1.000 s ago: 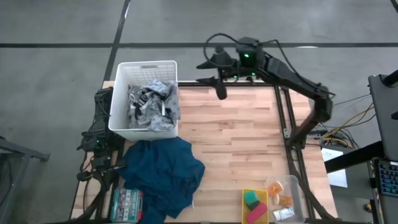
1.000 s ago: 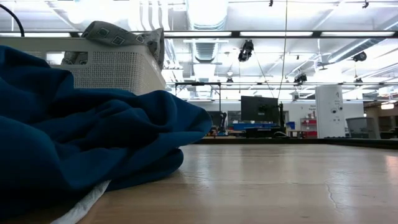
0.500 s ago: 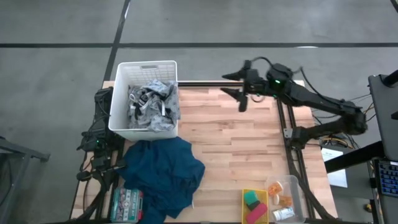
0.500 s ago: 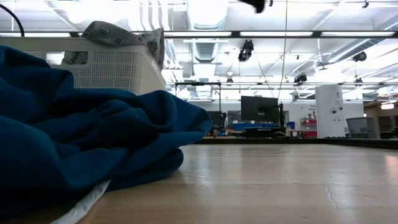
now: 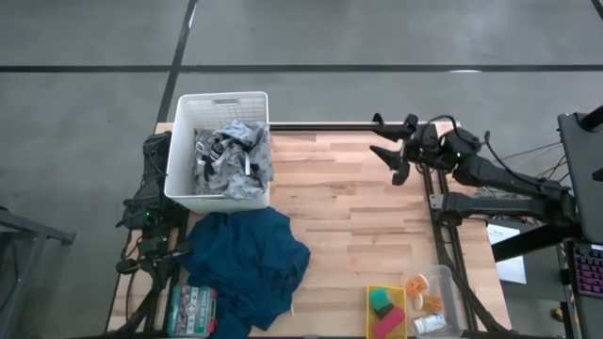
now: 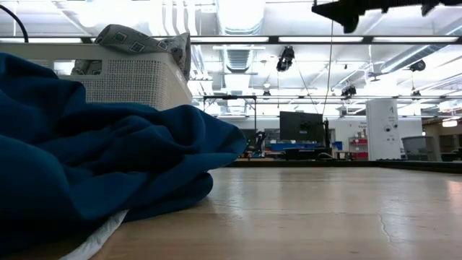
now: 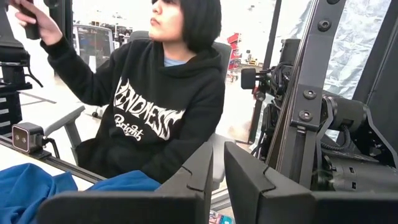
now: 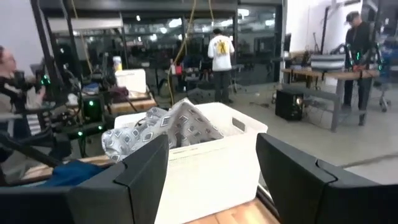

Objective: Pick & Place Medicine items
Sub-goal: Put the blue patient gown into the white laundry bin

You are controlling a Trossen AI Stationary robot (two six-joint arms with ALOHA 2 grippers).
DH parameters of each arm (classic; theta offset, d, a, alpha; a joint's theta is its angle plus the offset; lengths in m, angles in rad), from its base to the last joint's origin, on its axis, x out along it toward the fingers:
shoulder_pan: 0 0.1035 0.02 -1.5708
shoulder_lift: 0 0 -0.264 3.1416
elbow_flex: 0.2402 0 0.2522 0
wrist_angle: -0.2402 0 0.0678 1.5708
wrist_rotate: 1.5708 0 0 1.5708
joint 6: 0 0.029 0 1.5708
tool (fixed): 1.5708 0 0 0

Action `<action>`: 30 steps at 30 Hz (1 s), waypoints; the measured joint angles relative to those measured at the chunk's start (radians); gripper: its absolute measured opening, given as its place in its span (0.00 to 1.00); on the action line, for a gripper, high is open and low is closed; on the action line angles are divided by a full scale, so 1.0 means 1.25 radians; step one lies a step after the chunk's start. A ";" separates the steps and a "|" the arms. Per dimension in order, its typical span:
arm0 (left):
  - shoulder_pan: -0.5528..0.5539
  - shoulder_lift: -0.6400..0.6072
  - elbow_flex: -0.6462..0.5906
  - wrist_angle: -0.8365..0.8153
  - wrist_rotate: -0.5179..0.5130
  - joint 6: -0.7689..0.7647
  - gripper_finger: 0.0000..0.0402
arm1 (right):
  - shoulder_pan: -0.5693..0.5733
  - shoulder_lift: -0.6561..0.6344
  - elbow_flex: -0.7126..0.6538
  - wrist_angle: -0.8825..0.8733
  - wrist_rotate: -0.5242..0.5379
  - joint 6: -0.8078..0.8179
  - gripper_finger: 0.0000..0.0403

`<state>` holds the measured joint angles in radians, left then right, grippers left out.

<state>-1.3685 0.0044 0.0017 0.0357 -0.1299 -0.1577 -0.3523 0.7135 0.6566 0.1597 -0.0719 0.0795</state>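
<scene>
While I hang empty: draw-back step — nothing picked.
Right gripper (image 5: 394,162): at two o'clock, fingers spread.
Medicine items (image 5: 426,306): five o'clock, in clear bin (image 5: 450,282).
Next: draw back toward the table's right edge.

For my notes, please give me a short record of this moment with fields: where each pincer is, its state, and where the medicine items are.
right pincer: open, empty, above the table's far right part
left pincer: nearly shut, empty, parked at the table's left edge
medicine items: in the clear tray, near right corner
white basket: far left, holds grey cloth
blue cloth: near left
task progress: nothing picked yet
</scene>
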 joint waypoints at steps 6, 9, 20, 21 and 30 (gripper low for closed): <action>0.000 0.000 0.000 0.000 0.000 0.000 0.12 | 0.001 -0.078 -0.143 0.153 0.026 0.015 0.59; 0.000 0.000 0.000 0.000 0.000 0.000 0.12 | 0.001 -0.121 -0.180 0.157 0.038 0.039 0.59; 0.000 0.000 0.000 0.000 0.000 0.000 0.12 | 0.001 -0.277 -0.371 0.337 0.042 0.058 0.59; 0.000 0.000 0.000 0.000 0.000 0.000 0.12 | 0.001 -0.293 -0.397 0.360 0.050 0.060 0.59; 0.000 0.000 0.000 0.000 0.000 0.000 0.12 | 0.001 -0.469 -0.500 0.395 0.115 0.077 0.59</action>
<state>-1.3682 0.0044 0.0019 0.0358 -0.1299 -0.1577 -0.3511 0.1271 0.0315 0.6539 0.0721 0.1762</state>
